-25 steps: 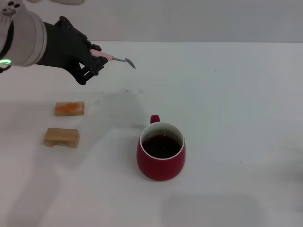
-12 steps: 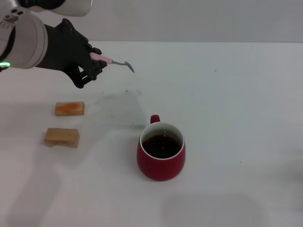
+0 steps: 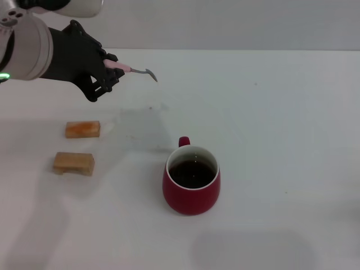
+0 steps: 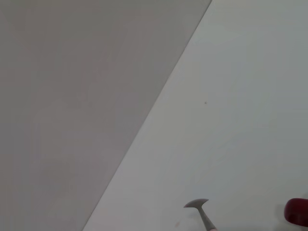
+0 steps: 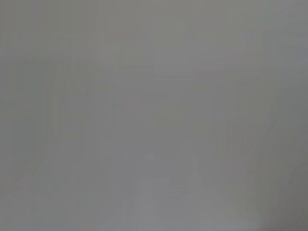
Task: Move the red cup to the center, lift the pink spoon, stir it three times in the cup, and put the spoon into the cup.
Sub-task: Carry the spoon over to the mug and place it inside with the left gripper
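Note:
The red cup (image 3: 191, 180) stands upright near the table's middle, handle toward the far side, its inside dark. High at the far left my left gripper (image 3: 110, 72) is shut on the pink spoon (image 3: 134, 70) by its pale pink handle; the grey neck and bowl stick out toward the right, well above and behind the cup. In the left wrist view the pink spoon's bowl (image 4: 197, 206) shows above the white table, with a sliver of the red cup (image 4: 297, 211) at the frame's edge. My right gripper is out of view.
Two small blocks lie at the left: an orange one (image 3: 82, 129) and a tan one (image 3: 73, 163). The white table (image 3: 281, 112) ends at a grey wall behind. The right wrist view shows only flat grey.
My left gripper with the spoon has shifted slightly left. The spoon's bowl has rotated a little. The cup and blocks have not moved.

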You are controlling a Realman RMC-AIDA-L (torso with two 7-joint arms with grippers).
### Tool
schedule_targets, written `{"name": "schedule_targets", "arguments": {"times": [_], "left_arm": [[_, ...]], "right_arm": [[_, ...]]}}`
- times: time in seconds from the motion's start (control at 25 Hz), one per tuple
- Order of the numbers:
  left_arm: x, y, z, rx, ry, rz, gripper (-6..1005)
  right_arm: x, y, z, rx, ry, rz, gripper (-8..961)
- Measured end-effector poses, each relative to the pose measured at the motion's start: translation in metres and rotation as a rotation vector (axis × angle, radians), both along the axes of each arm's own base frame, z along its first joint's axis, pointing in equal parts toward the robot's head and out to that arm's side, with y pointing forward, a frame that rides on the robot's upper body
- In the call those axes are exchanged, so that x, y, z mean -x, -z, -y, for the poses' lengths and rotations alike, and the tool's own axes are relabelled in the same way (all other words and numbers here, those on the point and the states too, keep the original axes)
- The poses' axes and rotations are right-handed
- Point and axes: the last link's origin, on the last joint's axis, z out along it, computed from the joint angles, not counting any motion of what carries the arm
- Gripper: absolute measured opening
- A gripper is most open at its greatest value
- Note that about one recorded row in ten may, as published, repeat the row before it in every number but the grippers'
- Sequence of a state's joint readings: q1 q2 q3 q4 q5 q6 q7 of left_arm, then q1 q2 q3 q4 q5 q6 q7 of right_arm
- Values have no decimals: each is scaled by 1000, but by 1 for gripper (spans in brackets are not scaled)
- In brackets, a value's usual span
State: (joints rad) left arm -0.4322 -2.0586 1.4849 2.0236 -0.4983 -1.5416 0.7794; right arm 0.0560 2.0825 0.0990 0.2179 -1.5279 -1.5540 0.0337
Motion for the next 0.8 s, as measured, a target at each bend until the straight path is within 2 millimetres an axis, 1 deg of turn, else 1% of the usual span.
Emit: {"name": "schedule_targets", "arguments": {"times": [0.24, 0.52, 0.8], "left_arm": [[5, -7, -4, -26, -21, 13, 174], [7, -15, -8, -58, -10, 21, 174], [3, -9, -5, -26, -3, 45, 174]], "right_arm": [[-9, -8, 2, -19, 34, 26, -1], [-10, -11, -4, -21, 33, 36, -1], [-13, -10, -8, -5, 50, 41, 0]]}}
